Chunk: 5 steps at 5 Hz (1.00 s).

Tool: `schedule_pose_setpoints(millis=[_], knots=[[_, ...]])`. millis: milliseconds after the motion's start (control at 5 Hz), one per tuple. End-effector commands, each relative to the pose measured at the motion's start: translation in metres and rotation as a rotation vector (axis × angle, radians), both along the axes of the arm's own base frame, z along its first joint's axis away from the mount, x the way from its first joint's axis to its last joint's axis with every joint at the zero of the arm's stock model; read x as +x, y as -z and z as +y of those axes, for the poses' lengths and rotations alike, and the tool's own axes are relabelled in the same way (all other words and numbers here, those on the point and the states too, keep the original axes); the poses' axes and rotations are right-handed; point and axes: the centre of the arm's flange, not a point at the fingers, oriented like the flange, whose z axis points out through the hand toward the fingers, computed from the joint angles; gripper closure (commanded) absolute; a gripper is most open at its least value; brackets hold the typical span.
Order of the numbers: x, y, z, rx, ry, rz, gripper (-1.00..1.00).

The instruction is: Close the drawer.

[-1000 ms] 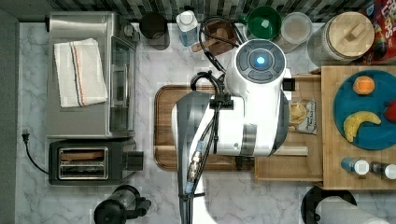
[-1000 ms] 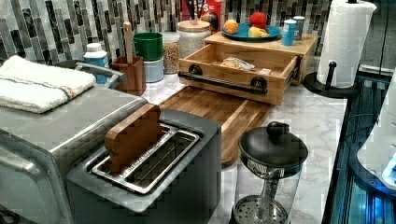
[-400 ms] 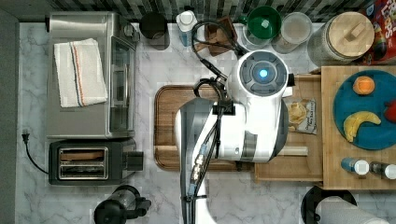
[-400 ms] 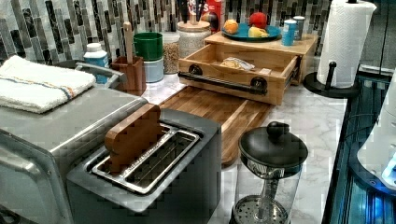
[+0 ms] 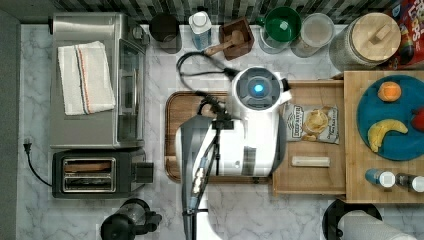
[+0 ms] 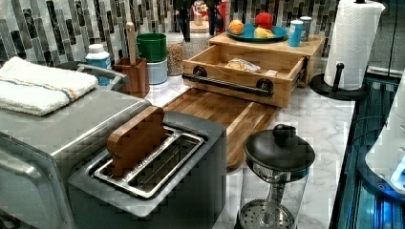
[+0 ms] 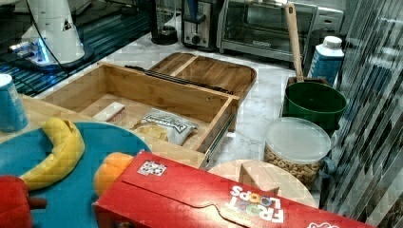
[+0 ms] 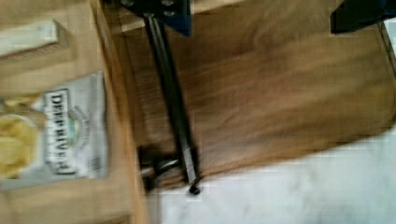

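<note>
Arm [image 5: 250, 130] has shifted toward 7 o'clock in the top view since a second ago, its blue-lit wrist now over the seam between board and drawer front. Drawer hasn't budged.

The drawer [image 5: 310, 177] is pulled fully out. In the top view it juts toward 9 o'clock from under the light-wood top [image 5: 354, 160], front edge over the dark cutting board [image 5: 179, 107]. Inside it: chip bag [image 5: 312, 122], small pale bar [image 5: 310, 161].

Gripper [image 8: 259, 18] is spread, nothing held. One finger [image 8: 163, 11] sits over the black handle bar [image 8: 173, 102], the other is well apart over the board.

Handling, as a guess:
- Rigid wood box on side rails [image 7: 216, 137], light load, so it should slide easily.
- Contents are loose and may shuffle if it's shoved hard.
- No grasp needed. Press flat on the drawer front [image 6: 239, 93] near the middle of the bar [image 6: 228, 85] and push toward 3 o'clock in the top view.
- An off-centre push could rack it on the rails.
</note>
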Motion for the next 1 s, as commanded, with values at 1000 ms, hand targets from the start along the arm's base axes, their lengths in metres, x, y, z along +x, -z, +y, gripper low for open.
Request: schedule_pose_setpoints(millis=[1000], knots=[[-0.02, 0.112, 0.035, 0.036, -0.272, -0.039, 1.0]])
